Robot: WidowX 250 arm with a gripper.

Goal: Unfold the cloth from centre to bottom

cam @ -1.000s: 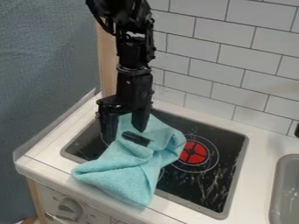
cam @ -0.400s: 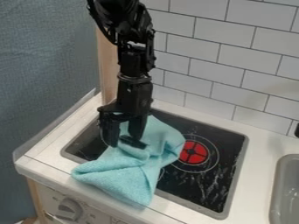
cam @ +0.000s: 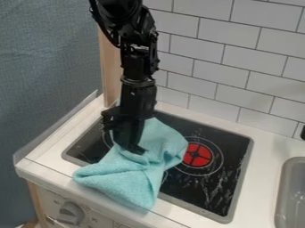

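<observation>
The light blue cloth (cam: 122, 174) lies bunched and creased over the left part of the stove, its lower end hanging across the front rim. Above the cloth's upper middle is the gripper (cam: 129, 144), pointing down, its fingers close together and shut on a bit of the cloth. Its tips touch the cloth beside a fold, where a small dark patch shows. The gripper hides part of the cloth's upper left.
The black stove top (cam: 205, 189) has a grey rim and a red burner (cam: 197, 155) right of the cloth. A grey sink (cam: 293, 191) is at the right edge. Below the counter's front is a knob (cam: 71, 213); a white tiled wall (cam: 238, 67) stands behind.
The gripper has come down a little toward the cloth, and its fingers have closed from wide apart to close together. The cloth has hardly moved.
</observation>
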